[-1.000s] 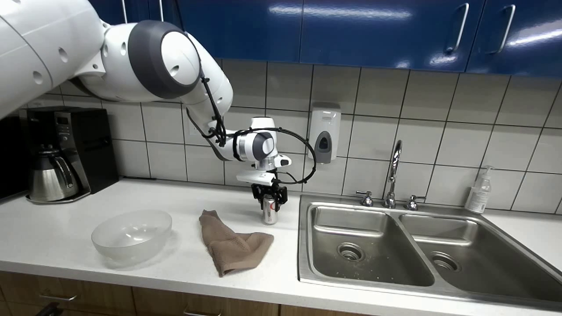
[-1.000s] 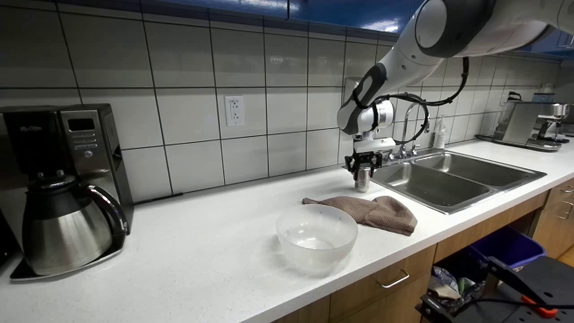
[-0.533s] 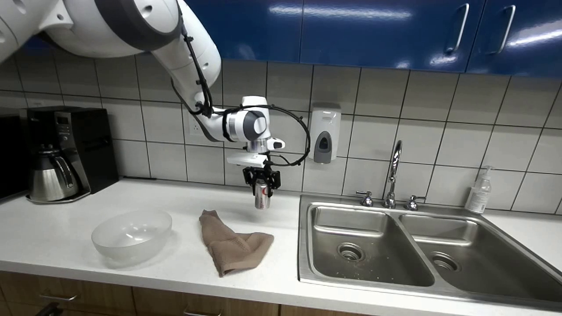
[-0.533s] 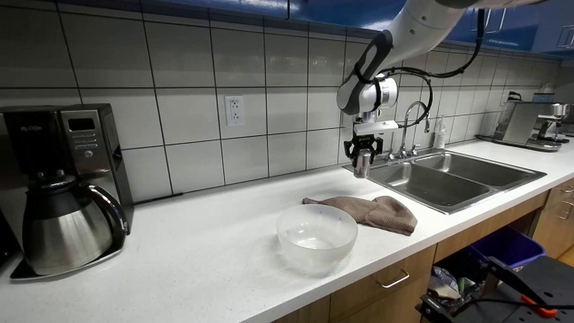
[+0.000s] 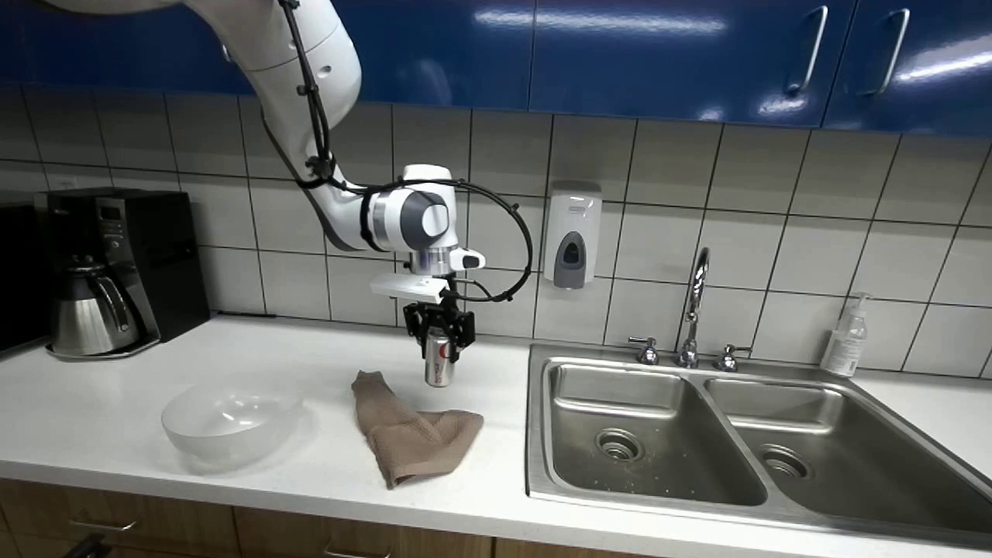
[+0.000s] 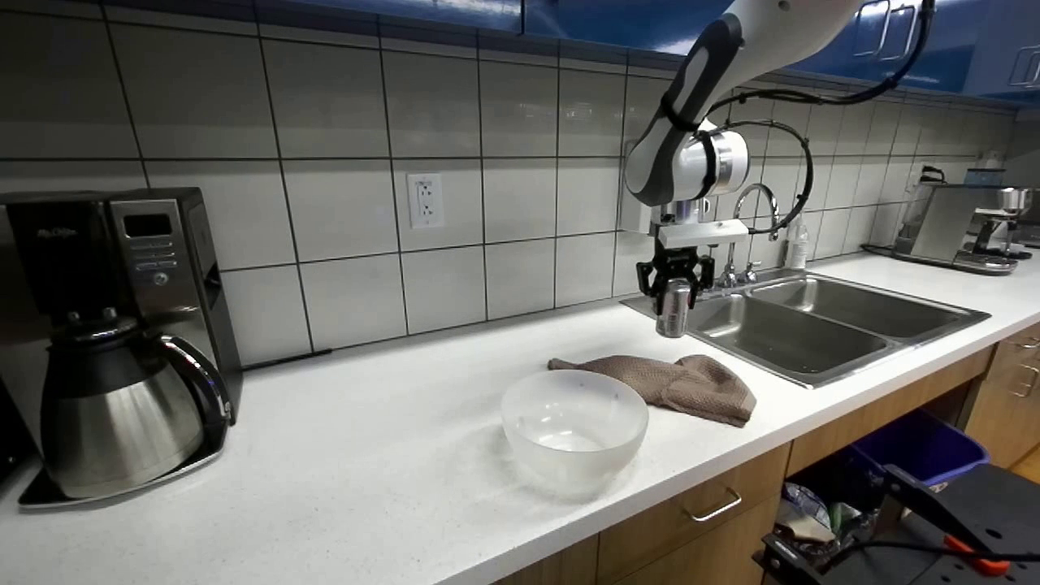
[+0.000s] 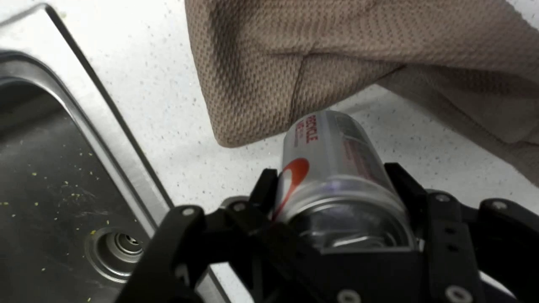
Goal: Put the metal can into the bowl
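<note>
The pincer (image 5: 439, 350) has got the can (image 7: 330, 160) clamped snug from both sides, spread only as wide as the can, holding it roughly upright up above the tabletop (image 6: 341, 455) near the brown towel (image 5: 418, 438). The bowl (image 6: 573, 471) sits well apart from it.

Brown cloth (image 5: 415, 438) on a white counter (image 5: 310, 353), between the coffee maker (image 5: 167, 256) and the double steel sink (image 5: 539, 434).

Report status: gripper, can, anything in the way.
Gripper shut on the metal can. Can held above the counter, not yet in the bowl. Brown cloth lies between can and bowl, likely cleared if carried high.
</note>
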`<action>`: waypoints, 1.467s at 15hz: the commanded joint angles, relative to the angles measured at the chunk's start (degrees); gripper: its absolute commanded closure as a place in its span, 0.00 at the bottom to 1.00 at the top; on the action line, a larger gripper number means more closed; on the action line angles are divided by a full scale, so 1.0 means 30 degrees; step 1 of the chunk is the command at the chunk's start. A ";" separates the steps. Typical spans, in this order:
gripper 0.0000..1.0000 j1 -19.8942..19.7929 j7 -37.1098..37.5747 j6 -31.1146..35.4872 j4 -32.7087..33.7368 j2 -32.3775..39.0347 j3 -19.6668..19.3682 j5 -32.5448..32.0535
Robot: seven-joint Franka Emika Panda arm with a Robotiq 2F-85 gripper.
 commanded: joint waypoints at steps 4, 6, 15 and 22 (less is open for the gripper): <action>0.59 0.1618 0.0834 0.1608 -0.7159 -0.6056 -0.0829 -0.1537; 0.59 0.2111 0.1191 0.1404 -0.8715 -0.7670 -0.0998 -0.2659; 0.59 0.3046 0.1131 -0.0140 -1.1216 -1.1387 0.1093 -0.4308; 0.59 0.4102 0.0470 -0.0484 -1.0420 -1.0867 0.2984 -0.3919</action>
